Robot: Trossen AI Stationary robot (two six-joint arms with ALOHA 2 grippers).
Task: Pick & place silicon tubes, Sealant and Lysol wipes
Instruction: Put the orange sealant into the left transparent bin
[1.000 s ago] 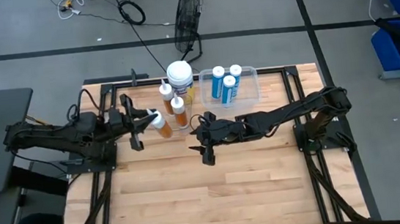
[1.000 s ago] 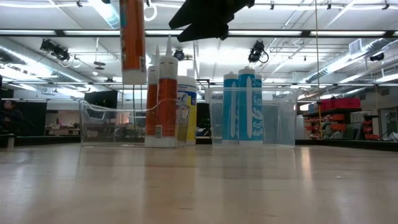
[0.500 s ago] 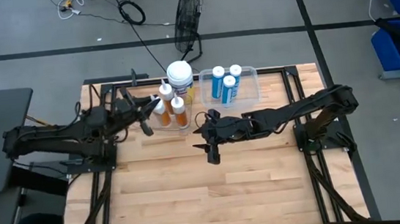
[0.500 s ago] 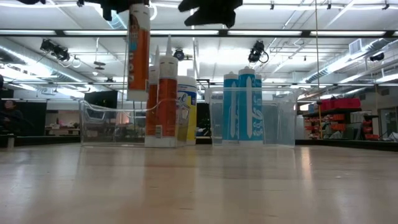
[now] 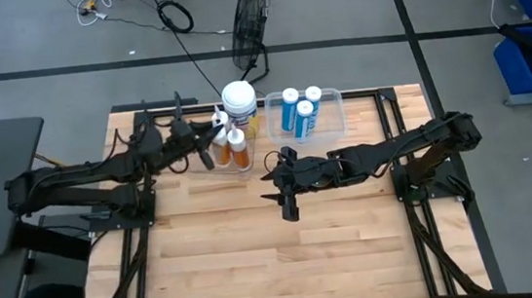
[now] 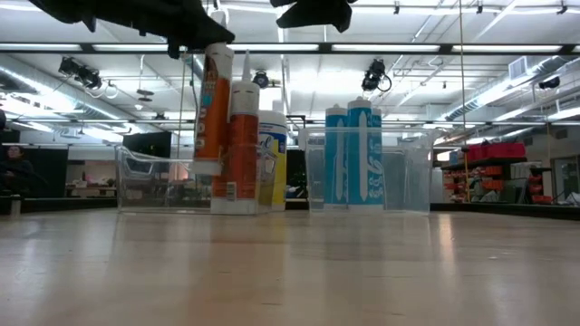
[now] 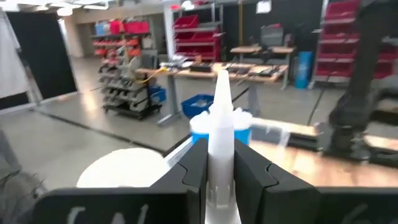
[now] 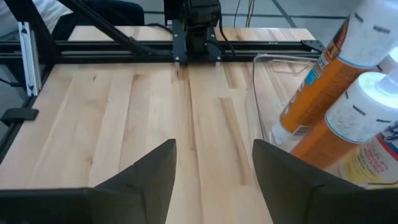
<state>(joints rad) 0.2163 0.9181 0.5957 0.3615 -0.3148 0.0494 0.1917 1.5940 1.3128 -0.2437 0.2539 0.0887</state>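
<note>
My left gripper [image 5: 203,147] is shut on a slim orange tube [image 6: 209,109] with a white nozzle [image 7: 221,118], above the left clear bin [image 5: 211,166] at the table's far side. Two more orange tubes [image 6: 243,136] and the Lysol wipes [image 5: 239,100], a canister with a wide white lid, stand upright in that bin. Blue tubes [image 5: 298,110] with white caps stand in the right clear bin [image 5: 334,123]. My right gripper [image 5: 286,204] is open and empty over the table's middle, on the near side of the bins. My left gripper pinches the orange tube's upper end [image 7: 217,186], at the base of the nozzle, between its two fingers. The fingers come level from the table's left. The tube hangs tilted below them, lifted clear, its lower end [image 6: 207,167] below the level of the bin's rim.
Black frame rails [image 5: 394,137] run along the table's sides and far edge. Bare wood [image 5: 277,265] takes up the near half of the table. A black fan [image 5: 249,23] stands on the floor beyond the far edge.
My left gripper has carried the orange tube toward the far edge and right, to the left bin, and gone down. The tube has tipped from upright to tilted, and its lower end is now below the bin's rim. My right gripper has shifted slightly toward the right edge.
</note>
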